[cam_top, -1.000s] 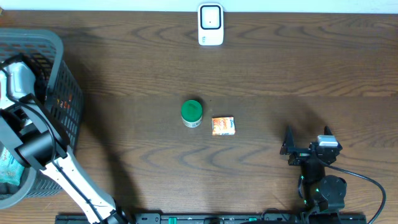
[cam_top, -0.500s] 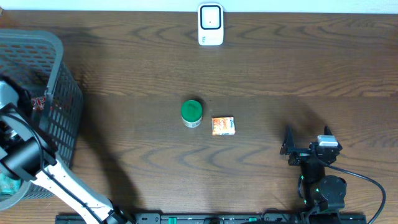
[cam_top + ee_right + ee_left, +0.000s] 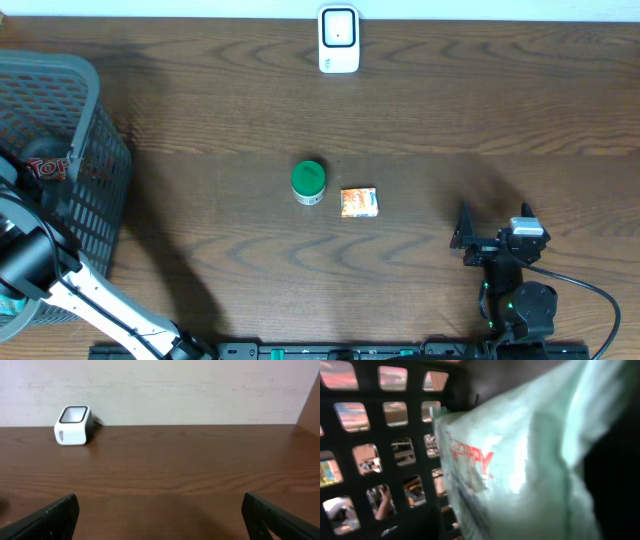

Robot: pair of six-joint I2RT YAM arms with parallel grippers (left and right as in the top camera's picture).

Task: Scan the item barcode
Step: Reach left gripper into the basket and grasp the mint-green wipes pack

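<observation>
Down in the grey mesh basket point(image 3: 95, 150), left gripper faces a pale green soft packet point(image 3: 530, 460), grip unclear; right gripper point(image 3: 160, 510) gapes empty. Slack packet may slip.

Table point(image 3: 450, 110): was dark brown, with wavy wood grain.
Basket point(image 3: 100, 190): was dark grey, with square-lattice walls.
Scanner point(image 3: 339, 40): was white, with a dark-outlined face.
Jar point(image 3: 308, 181): had a green lid and a pale body.
Box point(image 3: 359, 202): was printed orange and white.
Packet point(image 3: 530, 470): was pale mint green with red lettering.
Fingers point(image 3: 55, 515) of my right hand point(image 3: 495, 215): were black.
</observation>
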